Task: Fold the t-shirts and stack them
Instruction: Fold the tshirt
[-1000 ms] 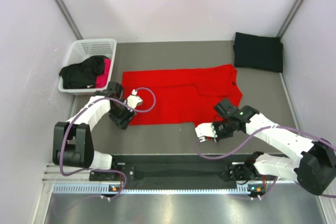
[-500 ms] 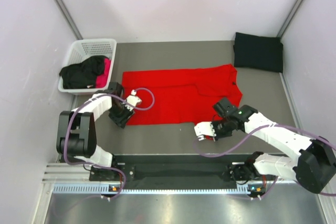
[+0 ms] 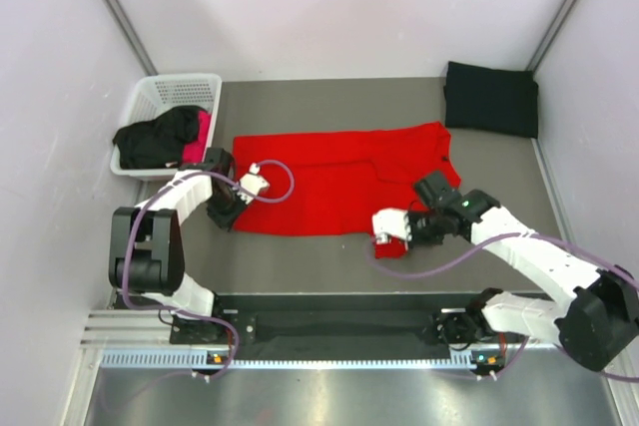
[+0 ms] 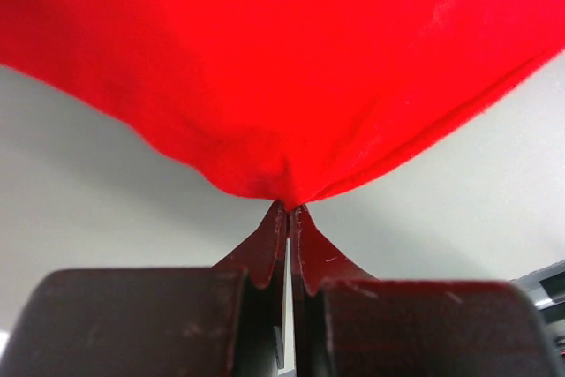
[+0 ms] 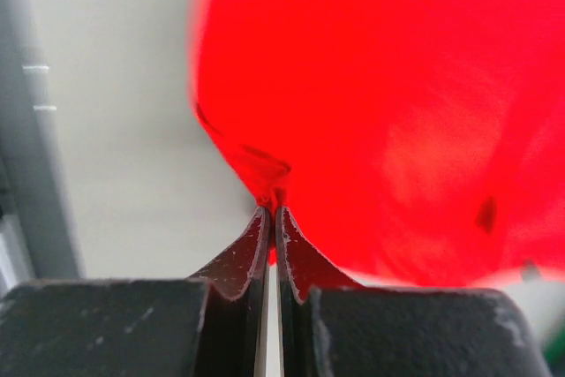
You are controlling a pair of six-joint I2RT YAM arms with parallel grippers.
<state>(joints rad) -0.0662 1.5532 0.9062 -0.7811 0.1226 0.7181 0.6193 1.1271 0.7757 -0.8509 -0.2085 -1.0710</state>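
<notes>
A large red t-shirt [image 3: 339, 182] lies spread flat on the grey table [image 3: 300, 256]. My left gripper [image 3: 232, 220] is shut on the shirt's near left corner. In the left wrist view the red cloth [image 4: 282, 68] bunches to a point between the closed tips of that gripper [image 4: 290, 209]. My right gripper [image 3: 382, 243] is shut on the near hem at the right, and a small fold of red is lifted there. In the right wrist view the closed tips of the right gripper [image 5: 270, 209] pinch a crease of the red cloth [image 5: 397, 112]. A folded black t-shirt [image 3: 491, 97] lies at the far right.
A white lattice basket [image 3: 150, 92] stands at the far left and holds a black shirt [image 3: 158, 142] and a pink one [image 3: 203, 132]. Pale walls close in the table on three sides. A black rail [image 3: 339, 326] with the arm bases runs along the near edge.
The left gripper went from open to shut on the shirt's near left corner. The right gripper, shut throughout, drew its piece of hem slightly away from the near edge.
</notes>
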